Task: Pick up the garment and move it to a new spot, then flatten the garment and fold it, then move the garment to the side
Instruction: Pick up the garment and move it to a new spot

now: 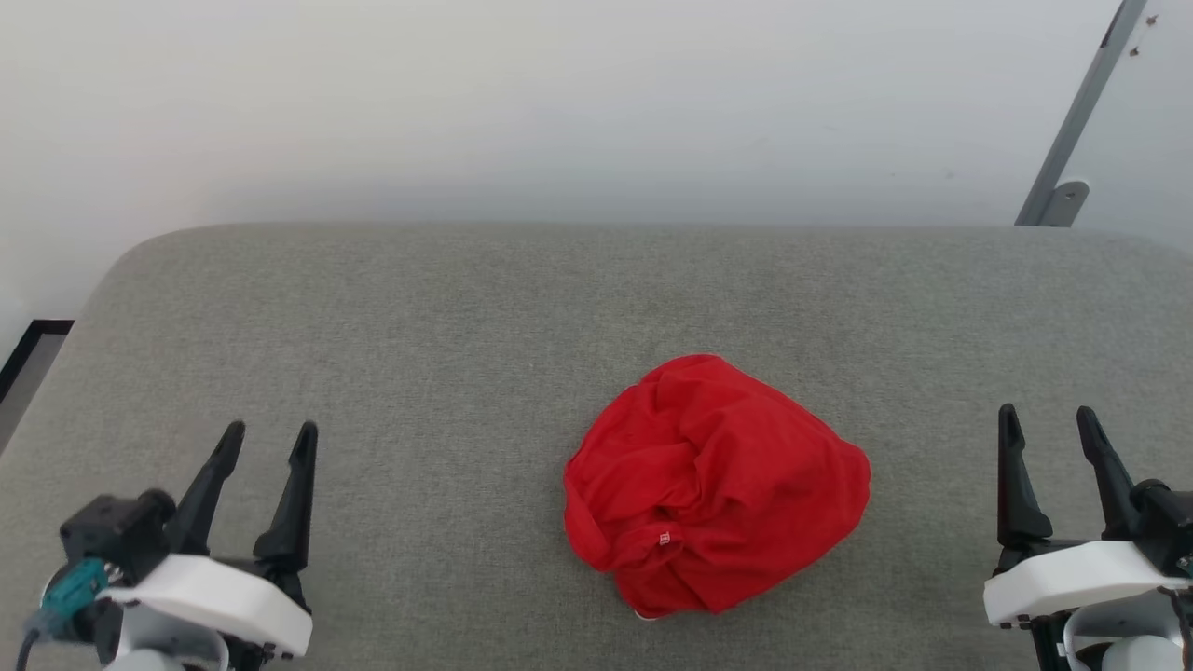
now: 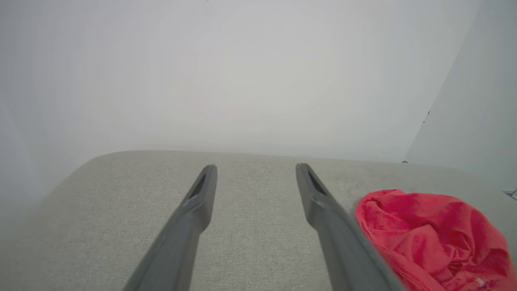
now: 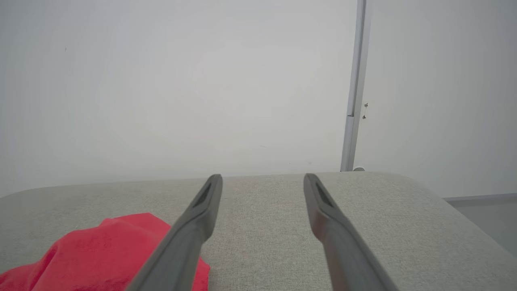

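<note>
Head view first. Red shirt (image 1: 713,485) bunched in a heap on grey cushion (image 1: 419,308), a bit right of middle, toward near edge. No sleeves or neck band to make out, just folds and a small tag. Left gripper (image 1: 271,431) low at left, fingers spread, nothing between them, well apart from shirt. Right gripper (image 1: 1046,412) low at right, likewise spread and bare, also well apart from shirt. Pale wall (image 1: 559,93) behind.

Left wrist view. Left gripper (image 2: 256,167) fingers wide apart over bare cushion (image 2: 121,202). Shirt (image 2: 436,234) off to lower right, next to one finger in picture, no contact visible.

Right wrist view. Right gripper (image 3: 263,178) fingers wide apart, pointing across cushion (image 3: 404,222) toward wall. Shirt (image 3: 101,254) at lower left, partly behind one finger.

Step in hand, judged: very start, pick-up not yet begun, nothing held. Next, probably: bring one or both grippers inward and down onto heap, pinch a top fold, lift clear. Thin cloth, so likely a deep bite needed to avoid slipping. Edges buried in heap; hunting for hem or shoulders likely needed before flattening.
</note>
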Motion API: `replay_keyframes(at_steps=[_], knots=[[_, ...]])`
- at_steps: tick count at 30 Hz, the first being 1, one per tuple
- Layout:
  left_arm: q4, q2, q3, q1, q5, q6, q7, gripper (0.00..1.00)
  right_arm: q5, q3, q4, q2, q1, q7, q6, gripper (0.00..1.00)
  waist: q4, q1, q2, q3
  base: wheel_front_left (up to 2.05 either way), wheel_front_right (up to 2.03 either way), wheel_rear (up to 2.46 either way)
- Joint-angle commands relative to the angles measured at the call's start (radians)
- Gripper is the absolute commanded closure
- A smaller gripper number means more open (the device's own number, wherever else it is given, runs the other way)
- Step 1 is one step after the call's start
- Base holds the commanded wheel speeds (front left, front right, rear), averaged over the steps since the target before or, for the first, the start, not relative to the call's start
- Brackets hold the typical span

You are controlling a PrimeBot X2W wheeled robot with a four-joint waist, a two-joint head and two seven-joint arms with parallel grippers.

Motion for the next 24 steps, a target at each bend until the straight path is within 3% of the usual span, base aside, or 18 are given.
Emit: replay_keyframes(at_steps=[1,14,24], knots=[[-0.002,-0.011,0.019,0.025,0.013,-0.009,-0.005,0.0,-0.005,0.002,-0.003,0.005,0.006,0.001,0.0,0.0,0.005,0.0,0.0,-0.001,0.0,0.0,0.0],[0.001,-0.116,0.154,0.134,0.101,-0.08,-0.005,0.0,-0.009,0.013,-0.014,0.019,0.025,0.006,0.0,0.0,0.018,0.0,0.0,-0.007,0.0,0.0,0.0],[0.014,-0.179,0.201,0.167,0.154,-0.123,-0.005,0.0,-0.004,0.016,-0.011,0.023,0.035,0.008,0.0,0.0,0.023,0.0,0.0,-0.008,0.0,0.0,0.0]])
